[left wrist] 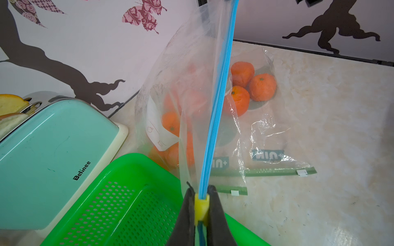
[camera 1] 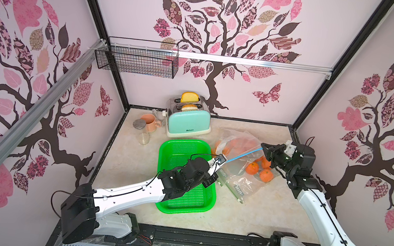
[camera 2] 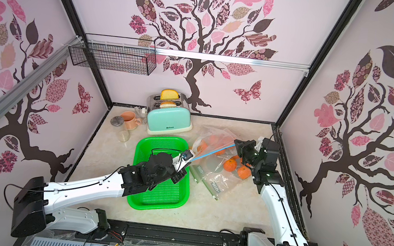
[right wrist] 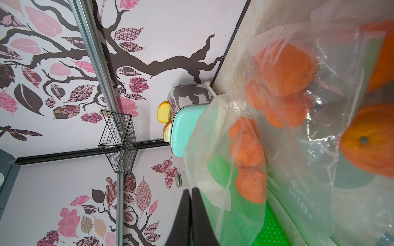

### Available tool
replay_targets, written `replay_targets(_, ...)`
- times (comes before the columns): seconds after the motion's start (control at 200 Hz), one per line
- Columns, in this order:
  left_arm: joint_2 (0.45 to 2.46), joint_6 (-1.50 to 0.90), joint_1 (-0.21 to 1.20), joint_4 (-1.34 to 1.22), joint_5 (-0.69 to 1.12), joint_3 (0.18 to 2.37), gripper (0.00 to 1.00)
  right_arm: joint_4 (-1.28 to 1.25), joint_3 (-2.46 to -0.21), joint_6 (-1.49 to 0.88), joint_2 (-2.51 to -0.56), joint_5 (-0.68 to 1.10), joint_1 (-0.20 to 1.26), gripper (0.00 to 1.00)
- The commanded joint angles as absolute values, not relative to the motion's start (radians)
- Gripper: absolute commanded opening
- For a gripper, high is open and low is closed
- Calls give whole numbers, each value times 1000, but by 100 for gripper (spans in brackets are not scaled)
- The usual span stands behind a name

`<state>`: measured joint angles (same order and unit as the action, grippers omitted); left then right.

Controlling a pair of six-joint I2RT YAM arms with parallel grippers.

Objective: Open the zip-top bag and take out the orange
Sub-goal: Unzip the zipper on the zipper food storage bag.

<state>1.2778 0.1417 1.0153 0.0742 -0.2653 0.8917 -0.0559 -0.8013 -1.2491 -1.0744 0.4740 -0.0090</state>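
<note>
Blue zip strip (camera 1: 243, 154) is pulled taut across the centre right of a top view, strung between two hands! The left hand (left wrist: 201, 191), low centre in its wrist view, is clamped tight on the yellow slider (left wrist: 201, 206). The right hand (camera 1: 264, 146) is pinched shut on the far end of the bag's top edge. The bag (left wrist: 170, 85) rests on the counter (camera 1: 231, 210) just beside the green basket (camera 1: 183, 141), with oranges (left wrist: 170, 122) heaped inside it at mid-frame. No gap shows along the strip, but I'd call the zip mostly undone already. Left to do: finish running the slider, part the mouth, reach in, lift an orange out.
</note>
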Motion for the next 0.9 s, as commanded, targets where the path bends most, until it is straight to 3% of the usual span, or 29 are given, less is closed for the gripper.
replay_targets(0.0, 1249, 113, 1014, 192, -298, 855, 0, -107, -825, -1232, -1073, 324, -69, 0)
replay_targets(0.685, 1239, 115, 1020, 183, -297, 843, 6, -113, -794, -1231, -1062, 344, -71, 0)
replay_targets(0.845, 1257, 121, 1020, 162, -265, 876, 22, -132, -769, -1248, -1065, 379, -72, 0)
replay_targets(0.895, 1263, 120, 1019, 169, -243, 903, 33, -139, -758, -1253, -1065, 394, -72, 0)
